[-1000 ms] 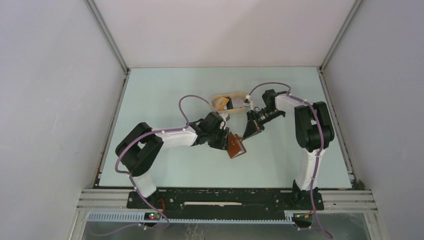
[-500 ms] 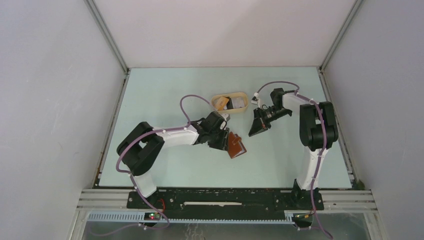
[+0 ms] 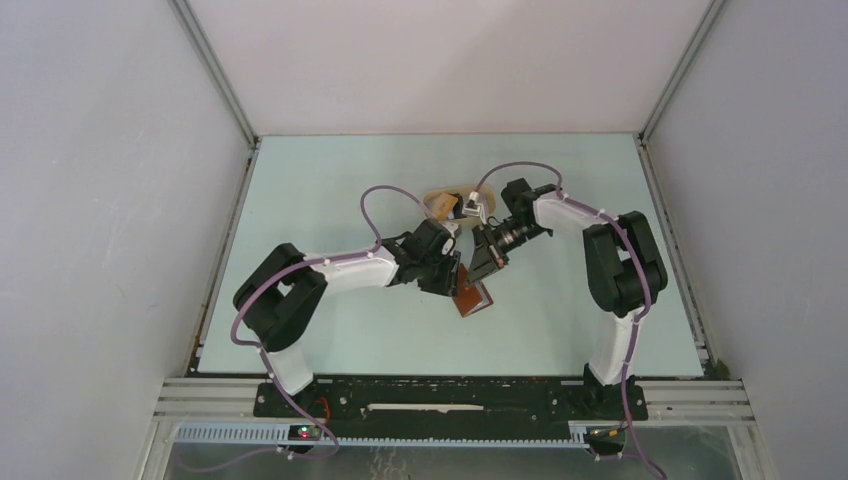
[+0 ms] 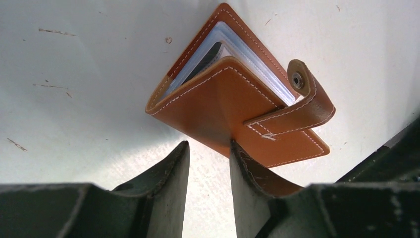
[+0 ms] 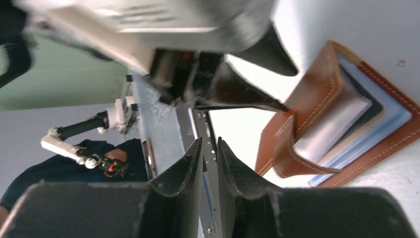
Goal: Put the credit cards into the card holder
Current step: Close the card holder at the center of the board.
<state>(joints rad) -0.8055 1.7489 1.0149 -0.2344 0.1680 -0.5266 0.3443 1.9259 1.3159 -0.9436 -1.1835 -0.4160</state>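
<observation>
The left jaws stand part-open with bare bench (image 4: pixel 74 74) showing in the gap, released and clamping nothing. The card holder (image 4: pixel 223 104) lies half-open just ahead of their tips, its cover edge touching one finger. The right jaws are parted only narrowly and are empty. A silvery credit card (image 5: pixel 329 126) sits tucked in the holder's pocket, just off to one side of them.

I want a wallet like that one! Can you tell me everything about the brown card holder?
The card holder is orange-brown leather with white stitching. It lies on the pale table, half open, with its covers gaping. Its strap curls loose and unfastened, showing a round metal snap. Inside are clear bluish sleeves with a silvery card tucked in. One finger of the left gripper touches the upper cover's edge.
</observation>
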